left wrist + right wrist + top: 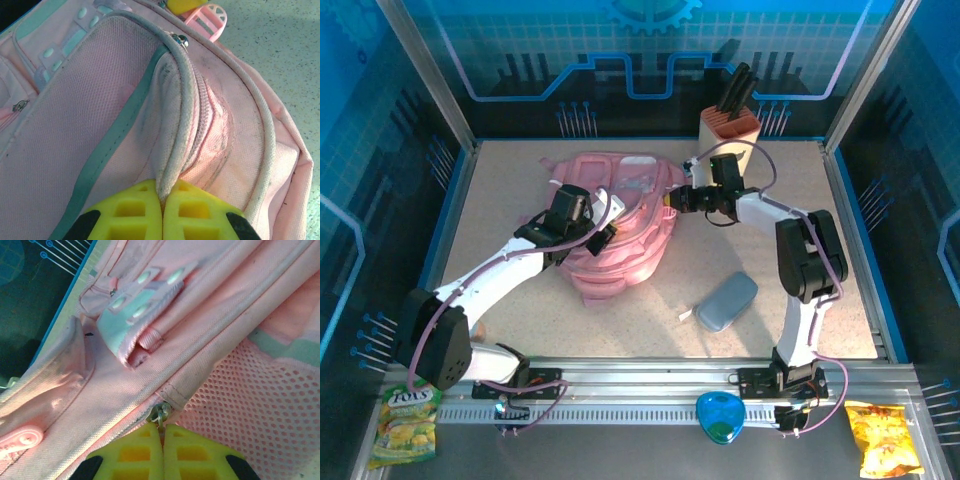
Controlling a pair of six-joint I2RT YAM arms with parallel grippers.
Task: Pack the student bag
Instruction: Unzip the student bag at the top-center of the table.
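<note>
The student bag (620, 215), a soft pink backpack, lies flat in the middle of the table. My left gripper (604, 228) is over its middle. In the left wrist view the yellow pads of the left gripper (162, 196) are shut on a raised fold of the bag's piped zipper edge (176, 125). My right gripper (671, 198) is at the bag's right side. In the right wrist view the right gripper (162, 430) is shut on the pull of a metal zipper slider (159, 413), beside pink mesh (260, 400).
A knife block (728, 125) stands at the back, right of the bag. A grey pencil case (725, 301) lies on the table in front of the right arm. Two snack bags (405, 425) (883, 440) and a blue object (722, 418) rest on the front rail.
</note>
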